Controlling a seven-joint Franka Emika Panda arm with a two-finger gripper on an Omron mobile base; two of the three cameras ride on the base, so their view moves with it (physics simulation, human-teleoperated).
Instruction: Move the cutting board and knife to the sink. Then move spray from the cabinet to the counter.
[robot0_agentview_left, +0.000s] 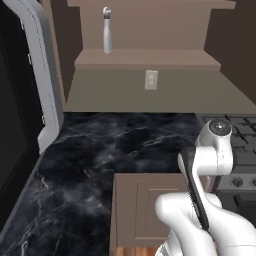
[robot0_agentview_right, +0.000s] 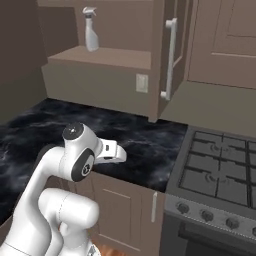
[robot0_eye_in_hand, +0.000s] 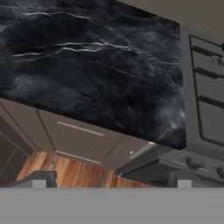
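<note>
Light is soft and even, with no visible lamp and no hard cast shadows. The counter (robot0_agentview_left: 100, 150) reads dark, its white veins faintly sheened rather than glaring. Above the counter, the open cabinet (robot0_agentview_left: 145, 57) interior is flat matte brown, darker toward its side walls. All views look slightly soft and low in resolution; the spray (robot0_agentview_left: 107, 31) nozzle is perhaps blurred.

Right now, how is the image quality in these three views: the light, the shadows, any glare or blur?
Left base view: soft and slightly blurred; the spray stands pale against the dim cabinet; no hard shadows. Right base view: even flat light, the stove grates fairly crisp. Hand view: tilted, the counter veins smeared and soft; no glare; the gripper tips stand wide apart.
</note>
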